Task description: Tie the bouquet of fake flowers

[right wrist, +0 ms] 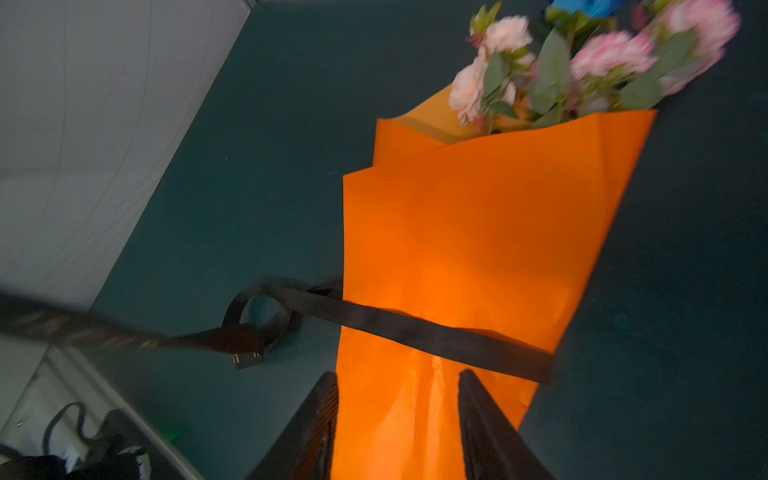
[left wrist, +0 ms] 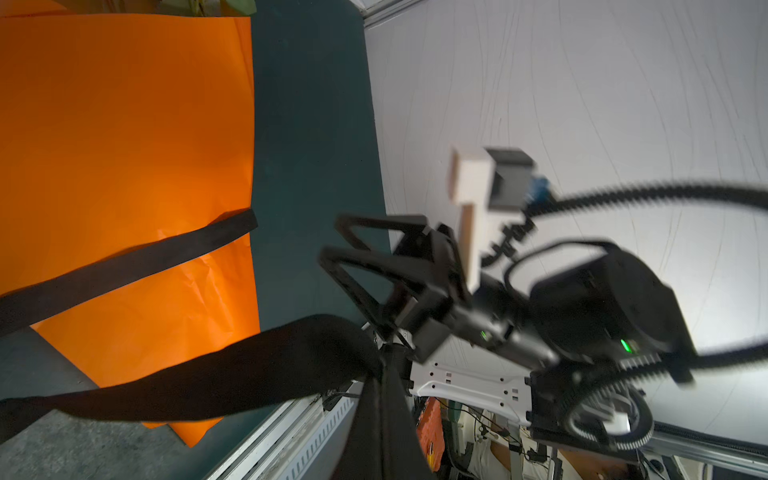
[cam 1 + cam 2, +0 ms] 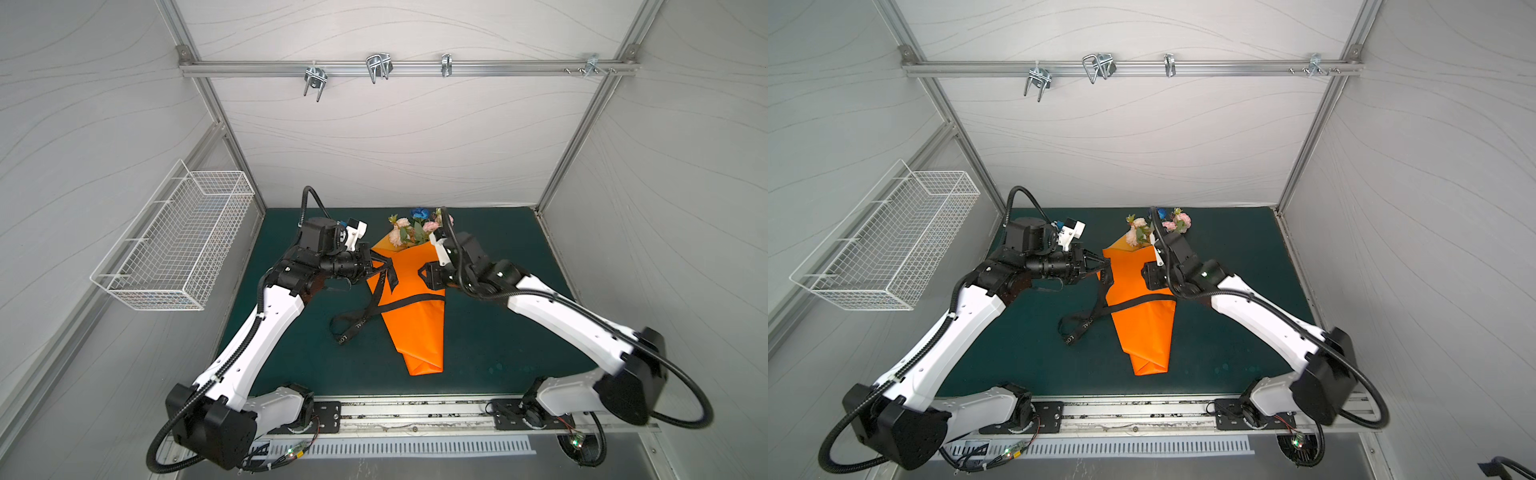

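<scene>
Upper left of the frame: orange wrapping paper (image 2: 124, 124) on dark green tabletop (image 2: 307, 166), crossed slantwise by black ribbon (image 2: 124, 266). Lower centre: ribbon pinched tight in left pincer (image 2: 384, 361). Centre right, blurred: right pincer (image 2: 332, 237), jaws apart, against white wall (image 2: 540, 83).

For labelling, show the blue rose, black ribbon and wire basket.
blue rose (image 3: 419, 213): in a top view, petals.
black ribbon (image 3: 409, 304): in a top view, middle stretch.
wire basket (image 3: 166, 253): in a top view, mesh wall.

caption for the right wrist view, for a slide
Open right gripper over the orange wrapping paper; a black ribbon crosses it, the bouquet of fake flowers poking from its open end.
</scene>
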Robot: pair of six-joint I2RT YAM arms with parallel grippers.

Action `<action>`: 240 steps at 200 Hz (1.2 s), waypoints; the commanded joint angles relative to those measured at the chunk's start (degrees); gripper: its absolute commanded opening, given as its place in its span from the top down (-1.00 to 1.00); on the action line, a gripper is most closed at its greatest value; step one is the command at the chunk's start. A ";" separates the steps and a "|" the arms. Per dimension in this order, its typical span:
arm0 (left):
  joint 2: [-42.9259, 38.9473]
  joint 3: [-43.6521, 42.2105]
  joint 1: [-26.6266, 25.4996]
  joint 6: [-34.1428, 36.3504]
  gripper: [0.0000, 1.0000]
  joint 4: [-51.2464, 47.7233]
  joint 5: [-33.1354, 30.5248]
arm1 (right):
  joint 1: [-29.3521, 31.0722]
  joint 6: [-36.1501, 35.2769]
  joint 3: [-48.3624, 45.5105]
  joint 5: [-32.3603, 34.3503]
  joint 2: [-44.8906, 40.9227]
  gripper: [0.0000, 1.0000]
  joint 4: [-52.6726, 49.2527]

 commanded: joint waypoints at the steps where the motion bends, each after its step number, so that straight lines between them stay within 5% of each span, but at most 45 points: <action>1: 4.84 5.18 0.07 -0.50 1.00 3.44 -1.35 | 8.33 -2.04 -4.92 19.86 -3.43 0.03 1.49; 40: 15.94 12.80 1.64 -0.19 1.00 3.69 -0.60 | 23.51 -9.87 -7.48 27.94 -2.13 0.03 9.64; 71: 21.54 15.53 4.30 -0.85 1.00 4.32 0.59 | 29.56 -20.43 -3.08 20.51 8.38 0.01 17.32; 142: 31.73 22.08 6.42 5.52 1.00 -2.38 3.78 | 24.78 -28.72 18.96 -5.58 34.00 -0.04 10.14; 240: 42.20 28.32 9.20 18.23 1.00 -12.26 10.96 | 20.42 -37.12 27.92 -7.63 47.94 -0.13 7.69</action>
